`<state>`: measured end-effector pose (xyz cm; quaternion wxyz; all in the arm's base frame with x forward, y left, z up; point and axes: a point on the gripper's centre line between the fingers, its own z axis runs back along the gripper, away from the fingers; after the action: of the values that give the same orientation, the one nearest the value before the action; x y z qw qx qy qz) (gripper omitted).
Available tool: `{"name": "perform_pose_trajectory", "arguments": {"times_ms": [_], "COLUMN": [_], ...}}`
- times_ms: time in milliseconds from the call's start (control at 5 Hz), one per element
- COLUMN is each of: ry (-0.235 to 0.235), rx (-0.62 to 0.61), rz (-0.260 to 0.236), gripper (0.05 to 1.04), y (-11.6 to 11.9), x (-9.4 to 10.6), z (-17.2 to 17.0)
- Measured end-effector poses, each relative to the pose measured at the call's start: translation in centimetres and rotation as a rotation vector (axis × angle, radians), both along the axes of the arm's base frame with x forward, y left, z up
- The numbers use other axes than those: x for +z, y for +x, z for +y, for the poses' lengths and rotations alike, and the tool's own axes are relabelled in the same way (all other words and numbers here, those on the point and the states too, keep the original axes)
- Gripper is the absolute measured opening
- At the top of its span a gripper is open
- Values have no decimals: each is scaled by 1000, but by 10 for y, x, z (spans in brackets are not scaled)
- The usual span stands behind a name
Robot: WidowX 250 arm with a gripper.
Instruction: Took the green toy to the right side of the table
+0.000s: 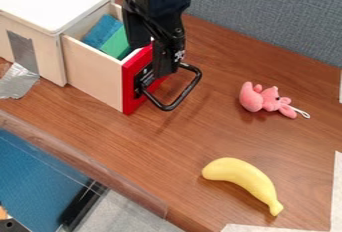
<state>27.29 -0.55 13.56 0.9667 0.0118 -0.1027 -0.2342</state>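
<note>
Beside the gripper (148,62), its jaws impossible to call apart or together, the green toy (116,44) is sitting in the drawer (93,72), whose walls are likely containing it.

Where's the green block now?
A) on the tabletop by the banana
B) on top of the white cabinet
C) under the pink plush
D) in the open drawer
D: the green block sits inside the pulled-out drawer, beside the blue block.

One banana (239,175), one pink plush (252,97), one drawer (95,73), two blocks (117,45).
</note>
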Motion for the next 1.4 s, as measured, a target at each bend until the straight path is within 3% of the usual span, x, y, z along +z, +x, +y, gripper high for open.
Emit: {"name": "perform_pose_trajectory", "arguments": {"times_ms": [200,400,800,1000,1400], "ry": [-1,-11,-23,-21,-16], "rx": [2,82,221,276,316], "rz": [28,-16,-56,-37,-69], "gripper": [999,999,999,999,999], "y": [0,20,46,49,50], "x": [-8,-4,2,-7,-15], "z": [0,23,63,86,110]}}
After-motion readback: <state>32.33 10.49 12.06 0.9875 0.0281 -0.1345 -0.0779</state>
